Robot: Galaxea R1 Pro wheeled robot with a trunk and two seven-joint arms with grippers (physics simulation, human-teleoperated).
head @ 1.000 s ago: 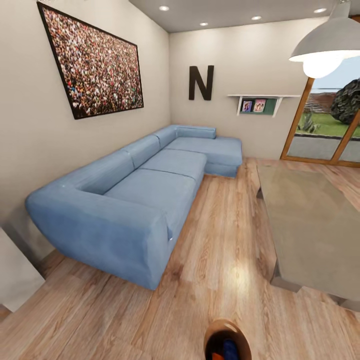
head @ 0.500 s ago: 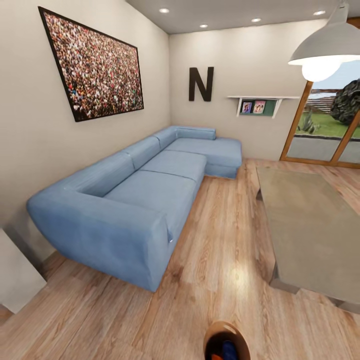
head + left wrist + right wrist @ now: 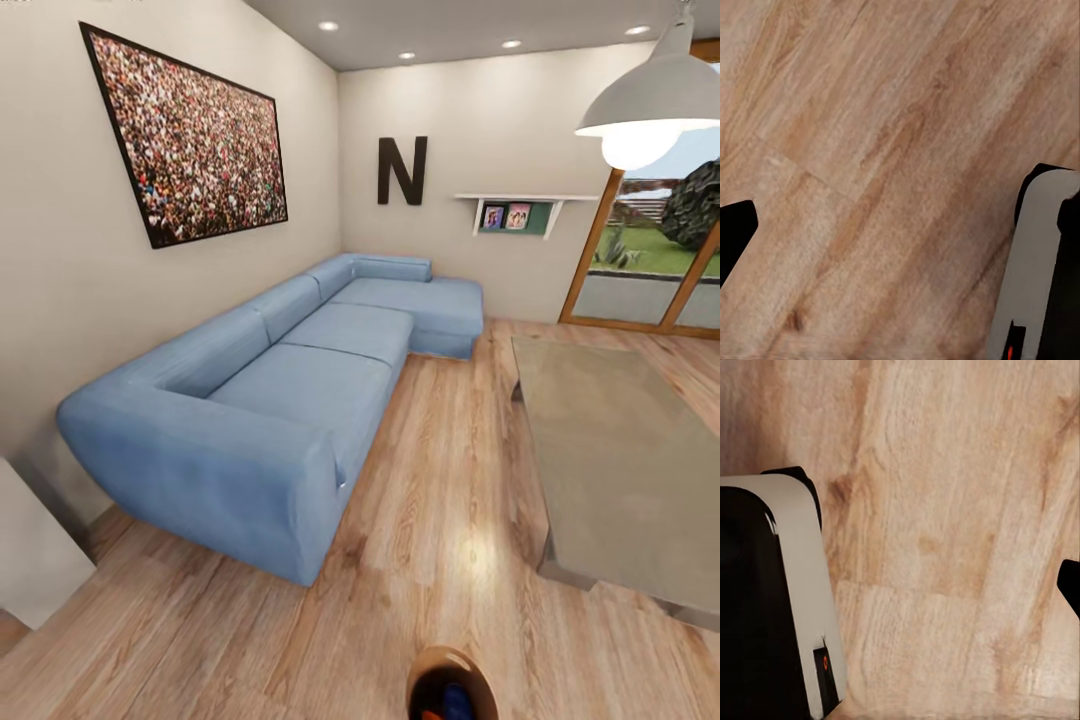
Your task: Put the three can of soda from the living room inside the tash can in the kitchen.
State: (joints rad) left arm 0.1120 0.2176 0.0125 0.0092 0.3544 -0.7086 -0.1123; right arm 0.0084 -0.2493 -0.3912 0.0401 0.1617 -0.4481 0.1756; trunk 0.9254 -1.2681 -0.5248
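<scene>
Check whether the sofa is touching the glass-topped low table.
Apart. The head view shows a wide strip of wooden floor between the sofa and the low table.

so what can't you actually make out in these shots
- Bin, head view: cut off by the bottom edge. Blue and orange show inside, but how many cans cannot be counted.
- Low table, head view: its right side runs off the picture's edge.
- Shelf photos, head view: too small to read.
- Left tool, left wrist view: just a dark corner over the wooden floor, so open or shut is unclear.
- Right tool, right wrist view: the same, a dark sliver.
</scene>
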